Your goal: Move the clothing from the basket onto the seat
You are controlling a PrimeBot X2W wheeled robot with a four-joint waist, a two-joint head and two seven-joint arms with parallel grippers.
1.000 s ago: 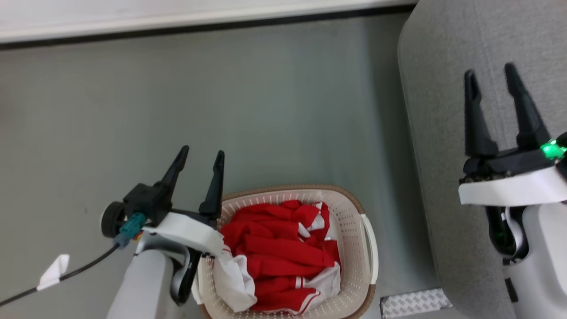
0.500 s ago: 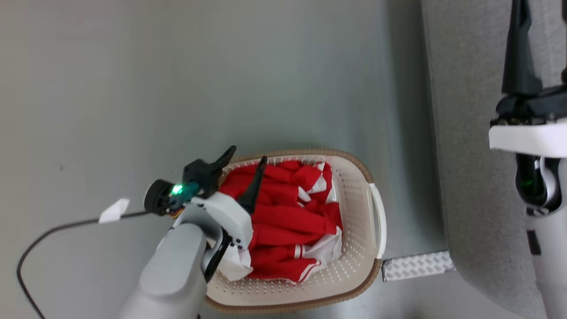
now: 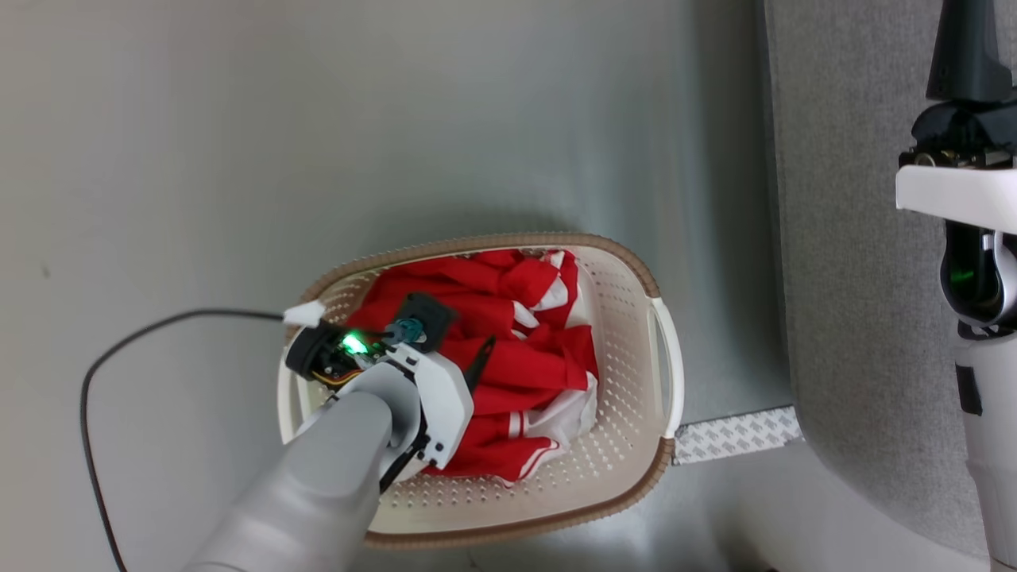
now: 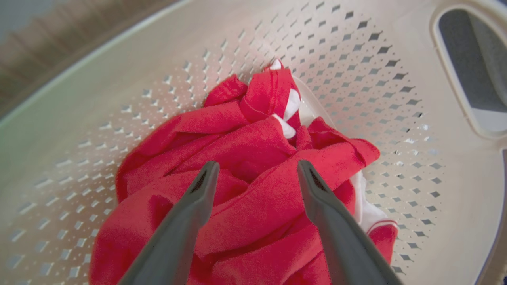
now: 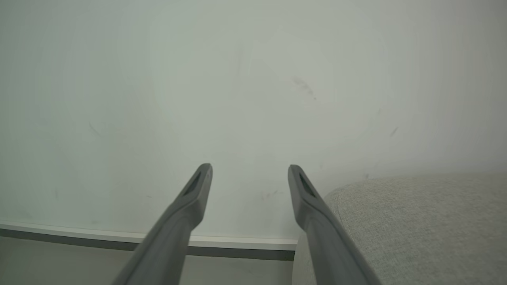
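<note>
The left hand (image 4: 256, 164) hangs inside the basket (image 3: 632, 266), fingers spread wide and holding nothing, pointed down into the clothing (image 3: 540, 357). Its tips straddle a raised red fold near the middle of the heap. Whether they already touch the fabric I cannot tell. The wide spread suits the job, I judge: a raised ridge of soft cloth gives two long fingers something to pinch.

All the clothing lies bunched in the basket, with bare perforated bottom showing along the basket's right side. Nothing has yet been lifted out.

The right hand (image 5: 249, 167), equally wide and empty, is held well away from the basket, over the edge of the seat (image 3: 858, 238), probably kept clear of the reach.

The seat stands near the basket, beyond its right handle, with a band of floor (image 3: 397, 119) between them. The floor is smooth, grey-green and faintly glossy. A dark cable (image 3: 87, 381) curves off the basket's left side, and a textured strip (image 3: 735, 433) lies at the basket's near right corner. In the right wrist view a pale wall (image 5: 237, 79) meets the floor at a white skirting (image 5: 99, 232).
</note>
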